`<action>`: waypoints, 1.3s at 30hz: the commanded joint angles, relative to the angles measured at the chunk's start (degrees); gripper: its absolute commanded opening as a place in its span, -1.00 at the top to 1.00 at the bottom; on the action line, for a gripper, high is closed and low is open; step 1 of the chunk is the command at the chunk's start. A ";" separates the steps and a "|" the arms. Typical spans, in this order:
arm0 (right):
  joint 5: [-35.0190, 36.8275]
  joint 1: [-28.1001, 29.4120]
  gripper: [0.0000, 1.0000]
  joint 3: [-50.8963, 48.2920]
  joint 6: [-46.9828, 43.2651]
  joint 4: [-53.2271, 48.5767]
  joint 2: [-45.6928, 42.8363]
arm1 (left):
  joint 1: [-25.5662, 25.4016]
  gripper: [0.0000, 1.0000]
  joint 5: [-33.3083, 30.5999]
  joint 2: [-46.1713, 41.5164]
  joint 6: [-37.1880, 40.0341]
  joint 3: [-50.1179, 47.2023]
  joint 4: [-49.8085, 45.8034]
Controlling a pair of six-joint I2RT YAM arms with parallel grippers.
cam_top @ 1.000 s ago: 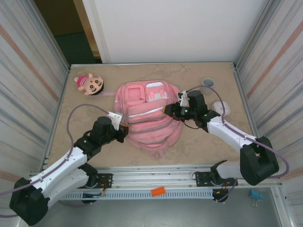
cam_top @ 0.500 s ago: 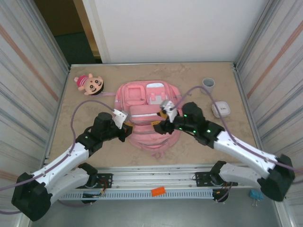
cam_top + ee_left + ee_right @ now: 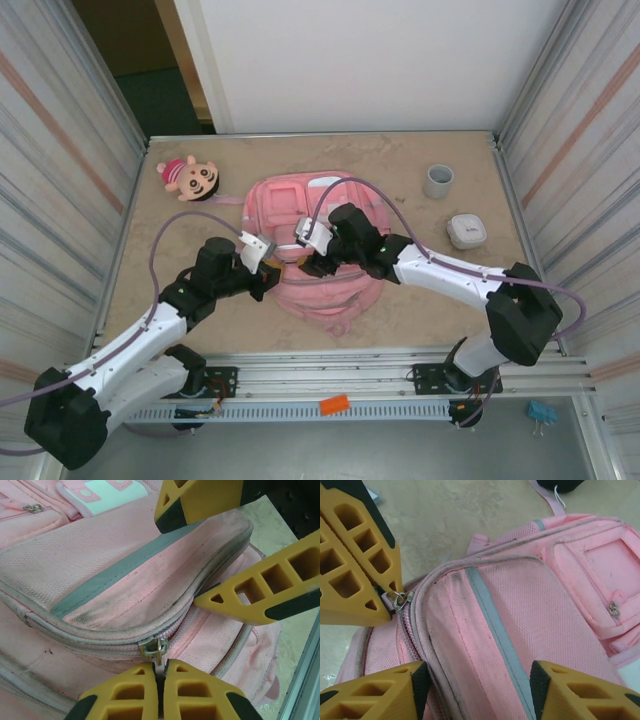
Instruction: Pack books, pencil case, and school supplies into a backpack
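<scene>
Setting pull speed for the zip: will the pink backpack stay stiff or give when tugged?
Likely floppy: the backpack is fabric that bulges and creases around the zip. Lying flat, it would probably slide, not tip.

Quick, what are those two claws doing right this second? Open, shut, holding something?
Left gripper: shut on the zip pull of the backpack.
Right gripper: open, straddling the front pocket, with no clear grip.
</scene>
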 commanded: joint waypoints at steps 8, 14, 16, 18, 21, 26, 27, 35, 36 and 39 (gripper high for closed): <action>-9.20 -2.72 1.00 0.66 -7.02 -4.60 -3.16 | 3.48 1.00 -4.89 3.79 -2.18 4.70 -2.60; -17.91 -6.32 1.00 -0.52 -9.16 -5.79 -6.66 | 6.65 0.97 -6.69 5.11 -2.95 4.27 -1.73; -19.48 -7.36 1.00 -0.61 -9.20 -6.01 -7.37 | 7.85 0.93 -6.78 6.16 -3.22 4.61 -1.69; -19.85 -7.92 1.00 -0.87 -8.47 -5.26 -7.66 | 9.31 0.87 -6.70 7.63 -4.31 5.27 -2.06; -19.47 -8.22 1.00 -0.90 -5.46 -3.50 -7.26 | 10.19 0.57 -7.42 9.33 -8.56 6.97 -3.99; -19.74 -9.24 0.08 -0.84 3.09 -1.66 -7.76 | 10.26 0.03 -11.67 10.48 -22.13 10.66 -13.72; -19.03 -9.33 0.05 -1.02 4.83 -1.59 -8.32 | 10.28 -0.01 -12.41 10.59 -24.10 11.36 -15.84; -15.96 -9.53 -0.07 -5.84 15.83 2.33 -14.60 | 16.94 -0.36 -17.86 7.10 -40.52 11.04 -30.05; -15.70 -9.47 -0.07 -6.11 16.81 2.43 -14.95 | 18.81 -0.39 -17.79 6.23 -41.51 10.28 -30.65; -13.16 -9.29 -0.07 -5.85 19.91 1.27 -15.69 | 24.26 -0.42 -20.18 5.85 -43.17 9.19 -34.06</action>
